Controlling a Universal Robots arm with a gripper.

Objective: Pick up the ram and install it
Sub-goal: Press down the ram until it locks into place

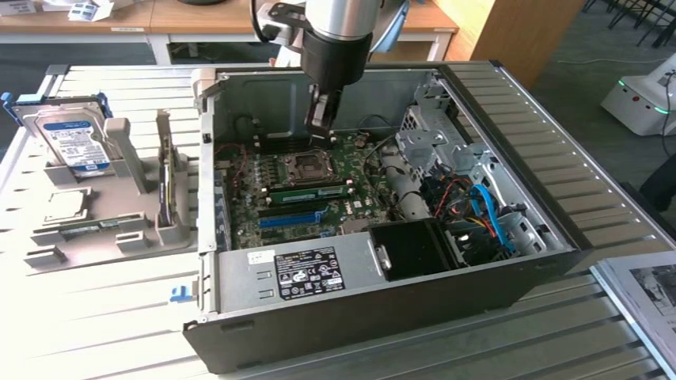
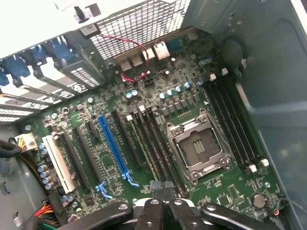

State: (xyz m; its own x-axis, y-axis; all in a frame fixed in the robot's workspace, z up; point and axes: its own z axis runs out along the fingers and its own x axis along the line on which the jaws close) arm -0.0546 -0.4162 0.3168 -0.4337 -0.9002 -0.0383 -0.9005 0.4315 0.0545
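Note:
The ram (image 1: 306,191), a narrow green stick with a pale label, lies seated in a slot of the motherboard (image 1: 277,218), between the CPU socket (image 1: 307,165) and the blue slot (image 1: 290,218). My gripper (image 1: 320,124) hangs inside the open PC case (image 1: 507,103), above the board behind the socket and clear of the ram. Its fingers are shut against each other with nothing visible between them. In the wrist view the shut gripper (image 2: 163,205) points down at the dark memory slots (image 2: 156,148) beside the CPU socket (image 2: 199,148) and the blue slot (image 2: 115,146).
On the exterior view's left, a grey holder (image 1: 79,237) carries a silver hard drive (image 1: 74,138) and a thin board standing on edge (image 1: 166,186). Case walls, a silver-grey power supply (image 1: 417,249) and coloured cables (image 1: 480,214) crowd the board. A slatted table (image 1: 591,317) surrounds the case.

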